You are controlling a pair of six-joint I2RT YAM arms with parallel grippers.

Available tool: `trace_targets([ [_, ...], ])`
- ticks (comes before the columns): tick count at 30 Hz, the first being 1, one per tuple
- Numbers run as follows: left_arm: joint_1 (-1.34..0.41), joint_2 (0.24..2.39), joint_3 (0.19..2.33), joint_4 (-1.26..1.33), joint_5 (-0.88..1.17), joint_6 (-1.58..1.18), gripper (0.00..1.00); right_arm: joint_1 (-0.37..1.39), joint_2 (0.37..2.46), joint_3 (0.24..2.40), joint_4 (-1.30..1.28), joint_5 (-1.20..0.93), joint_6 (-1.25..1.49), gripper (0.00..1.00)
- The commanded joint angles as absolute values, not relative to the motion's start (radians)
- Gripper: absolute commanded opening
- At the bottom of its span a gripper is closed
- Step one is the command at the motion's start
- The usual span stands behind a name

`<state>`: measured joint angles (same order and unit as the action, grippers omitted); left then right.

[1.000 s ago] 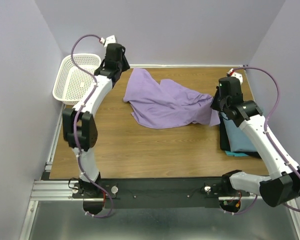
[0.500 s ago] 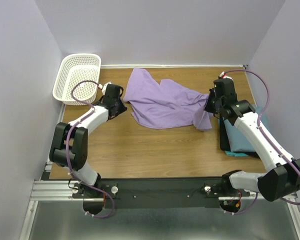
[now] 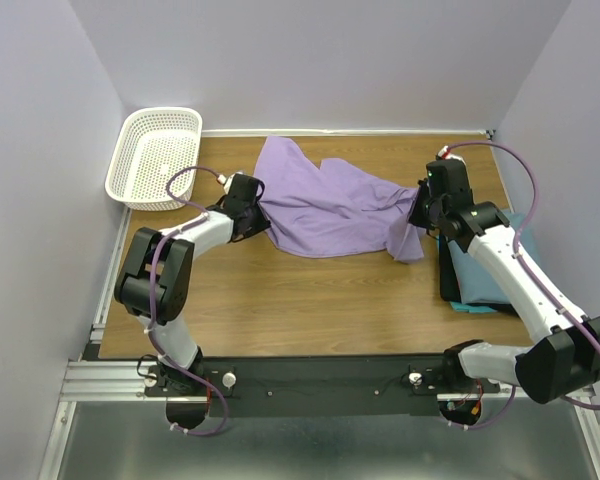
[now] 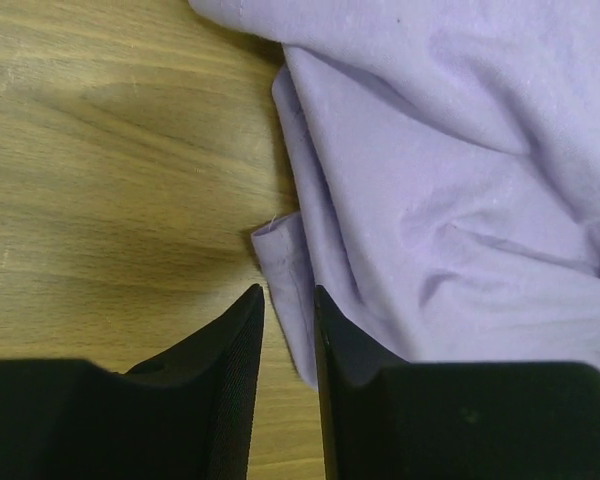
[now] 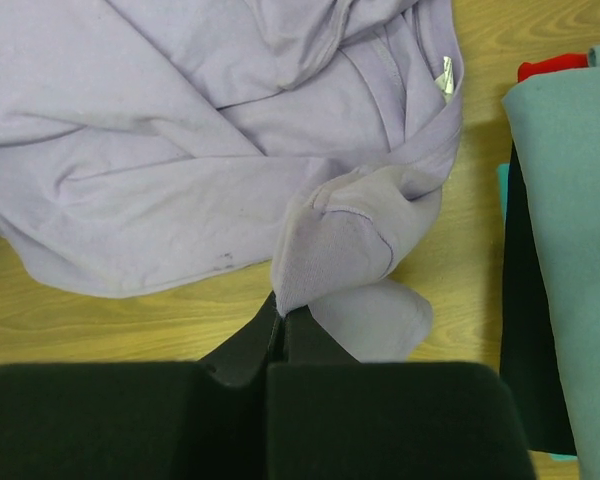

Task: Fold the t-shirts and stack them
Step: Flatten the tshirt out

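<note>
The lavender t-shirt (image 3: 325,205) lies crumpled across the middle of the table. My left gripper (image 3: 258,215) sits low at its left edge. In the left wrist view its jaws (image 4: 290,295) stand a little apart, with the lavender hem (image 4: 285,250) reaching into the gap and bare wood showing between them. My right gripper (image 3: 420,215) is shut on a bunched fold of the lavender t-shirt (image 5: 330,240) at its right end, and holds it well above the wood. The teal t-shirt (image 3: 480,270) lies folded at the right edge, also seen beside the right gripper (image 5: 282,310) as teal cloth (image 5: 580,250).
A white mesh basket (image 3: 155,155) stands at the back left corner. A black folded cloth (image 5: 525,330) lies under the teal shirt, and a bit of red (image 5: 550,66) shows behind it. Walls close in the table on three sides.
My left arm came down from beside the basket to the shirt's left edge, and its jaws narrowed. My right gripper shifted slightly left, keeping hold of the fold.
</note>
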<state>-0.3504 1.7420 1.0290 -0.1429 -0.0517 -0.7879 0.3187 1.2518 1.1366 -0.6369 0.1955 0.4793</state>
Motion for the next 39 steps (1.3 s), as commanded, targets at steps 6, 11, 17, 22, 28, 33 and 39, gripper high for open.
trace_targets([
  [6,-0.348,1.805,1.078,-0.124,-0.092,-0.805,0.35,0.314,1.226,1.115,-0.620,0.212,0.486,0.00],
  [11,-0.351,1.796,1.068,-0.135,-0.138,-0.821,0.36,0.314,1.220,1.115,-0.621,0.213,0.486,0.01],
  [17,-0.353,1.812,1.078,-0.146,-0.163,-0.818,0.41,0.313,1.218,1.108,-0.618,0.213,0.485,0.01],
  [22,-0.364,1.842,1.107,-0.166,-0.195,-0.811,0.41,0.314,1.206,1.104,-0.618,0.218,0.486,0.01],
  [28,-0.383,1.864,1.124,-0.183,-0.215,-0.801,0.41,0.314,1.193,1.095,-0.617,0.232,0.486,0.00],
  [33,-0.396,1.875,1.131,-0.190,-0.225,-0.799,0.38,0.314,1.192,1.094,-0.617,0.235,0.483,0.00],
  [39,-0.400,1.893,1.141,-0.201,-0.233,-0.787,0.29,0.314,1.190,1.097,-0.614,0.232,0.482,0.00],
])
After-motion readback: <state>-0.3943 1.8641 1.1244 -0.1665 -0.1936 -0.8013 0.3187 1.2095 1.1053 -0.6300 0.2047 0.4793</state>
